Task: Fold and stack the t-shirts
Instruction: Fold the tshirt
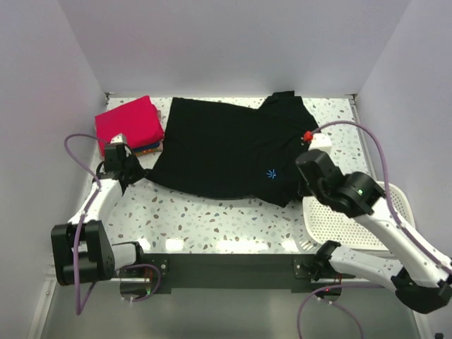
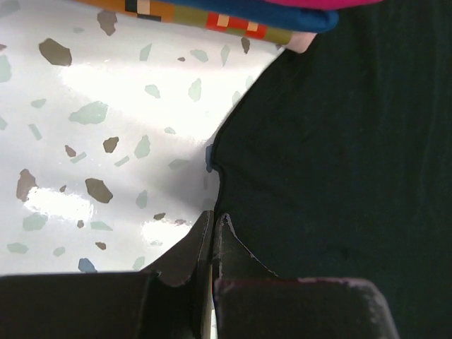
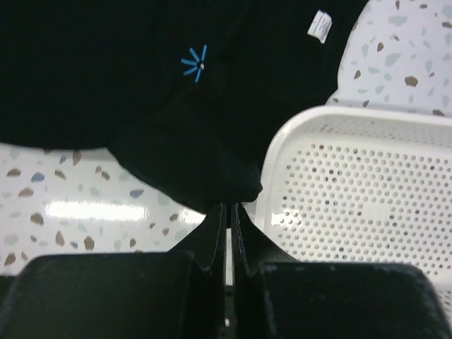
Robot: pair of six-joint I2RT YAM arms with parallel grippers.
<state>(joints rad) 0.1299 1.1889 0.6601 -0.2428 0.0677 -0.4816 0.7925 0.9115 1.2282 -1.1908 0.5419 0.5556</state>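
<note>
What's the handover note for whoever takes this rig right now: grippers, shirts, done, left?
Left gripper: shut at the near-left corner of the black shirt, seemingly pinching it.
Right gripper: shut at the shirt's near-right corner, seemingly pinching it, beside the white basket.
Black shirt: spread flat mid-table, blue star mark up, not folded.
Red shirt: folded, on top of the coloured shirts at the far left.
Done: that stack.
Left: fold the black shirt and set it on the stack.
</note>
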